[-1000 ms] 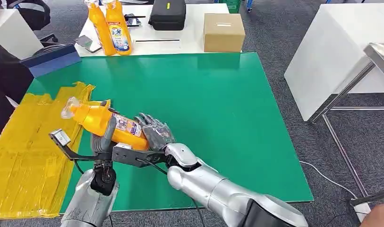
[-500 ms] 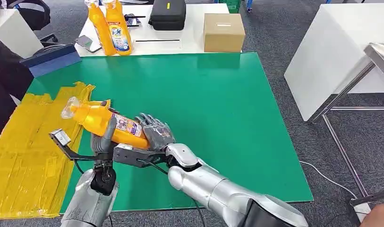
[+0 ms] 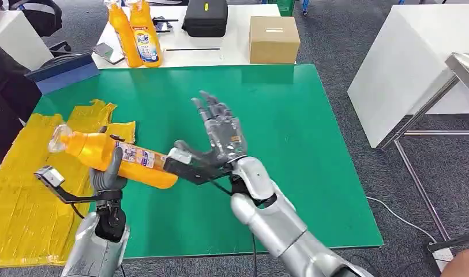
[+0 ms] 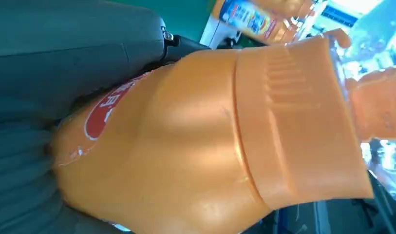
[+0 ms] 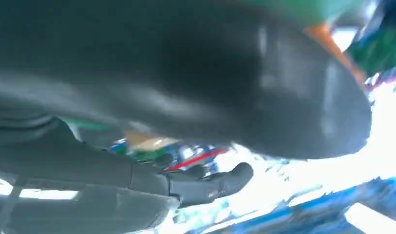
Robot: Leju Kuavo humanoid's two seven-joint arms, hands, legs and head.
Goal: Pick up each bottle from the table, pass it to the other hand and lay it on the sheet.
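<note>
Bottle [image 3: 113, 157] is gripped by the left hand [image 3: 107, 173], held tilted above the green worktop's [image 3: 289, 144] left edge beside the yellow sheet [image 3: 24, 196]. The right hand [image 3: 220, 130] is spread wide, holding nothing. The handover appears done; laying on the sheet is called for.

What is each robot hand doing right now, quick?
Left robot hand: holding the orange bottle.
Right robot hand: open, holding nothing.

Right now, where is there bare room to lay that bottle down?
The yellow sheet beside the left hand is bare, under the held bottle. The green mat past the right hand is bare too. The white table behind is crowded.
</note>
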